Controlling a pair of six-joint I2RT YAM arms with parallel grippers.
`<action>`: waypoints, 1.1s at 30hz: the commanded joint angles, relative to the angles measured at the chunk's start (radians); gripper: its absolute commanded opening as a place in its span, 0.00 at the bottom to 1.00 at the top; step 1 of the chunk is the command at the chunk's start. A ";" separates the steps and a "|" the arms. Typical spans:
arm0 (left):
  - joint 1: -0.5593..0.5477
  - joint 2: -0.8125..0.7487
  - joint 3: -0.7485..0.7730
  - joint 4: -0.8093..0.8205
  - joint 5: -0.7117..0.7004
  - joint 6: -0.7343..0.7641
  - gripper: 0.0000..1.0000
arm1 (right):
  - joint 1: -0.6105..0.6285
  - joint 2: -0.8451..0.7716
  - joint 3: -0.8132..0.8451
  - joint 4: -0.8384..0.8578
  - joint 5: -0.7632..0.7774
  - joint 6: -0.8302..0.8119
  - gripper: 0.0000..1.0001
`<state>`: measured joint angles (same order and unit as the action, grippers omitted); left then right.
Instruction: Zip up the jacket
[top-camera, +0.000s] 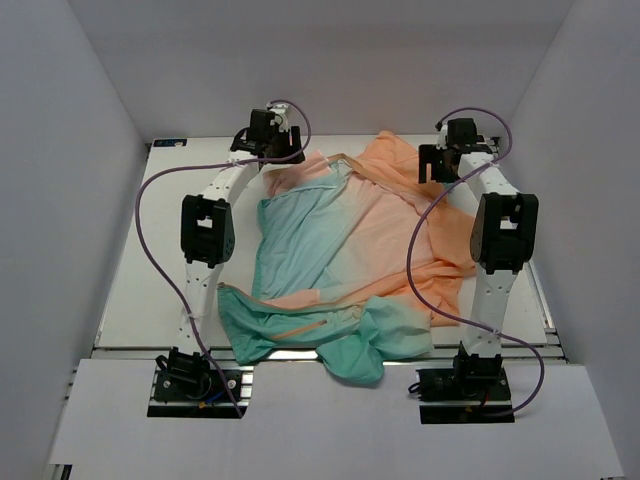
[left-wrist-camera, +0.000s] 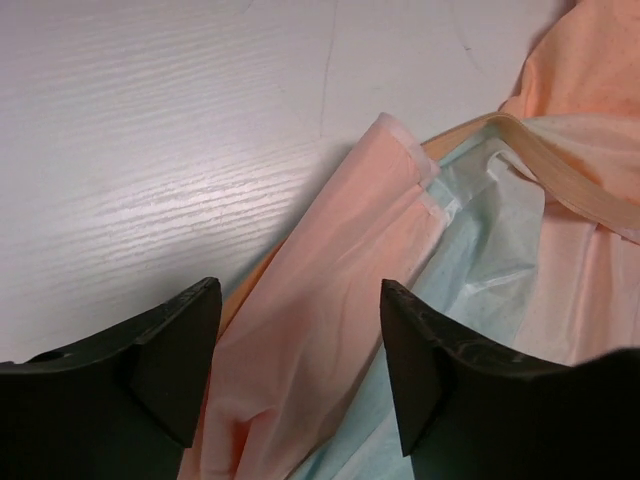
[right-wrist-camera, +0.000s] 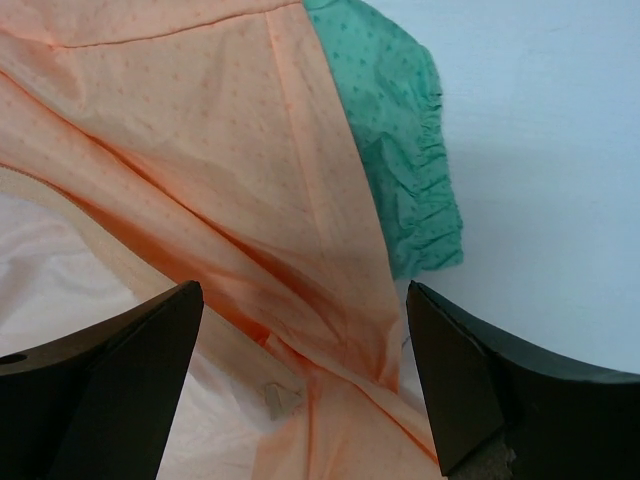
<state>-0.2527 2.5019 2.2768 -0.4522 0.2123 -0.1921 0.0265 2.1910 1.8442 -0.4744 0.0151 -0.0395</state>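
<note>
Underneath, white table (top-camera: 150, 262) (jacket (top-camera: 340, 250), pale walls (top-camera: 60, 180))

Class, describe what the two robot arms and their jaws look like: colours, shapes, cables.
Both the left arm and the right arm have white links joined by blocky black joint housings, on black bases. A thin purple cable loops loosely from base to wrist beside each arm. The jaws are matte black, thick wedge shapes with flat inner faces.
</note>
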 joint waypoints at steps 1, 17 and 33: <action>0.001 0.023 0.029 0.026 0.001 0.020 0.73 | 0.000 0.029 0.055 0.008 -0.069 -0.025 0.88; 0.000 0.023 -0.089 0.055 0.058 0.028 0.33 | 0.013 -0.030 -0.132 0.010 -0.250 -0.105 0.78; -0.003 -0.343 -0.141 0.170 -0.335 0.120 0.03 | 0.023 -0.368 -0.156 0.073 -0.072 -0.014 0.00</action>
<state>-0.2558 2.4035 2.1666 -0.3737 0.0315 -0.1070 0.0479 1.9892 1.7271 -0.4534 -0.1146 -0.0788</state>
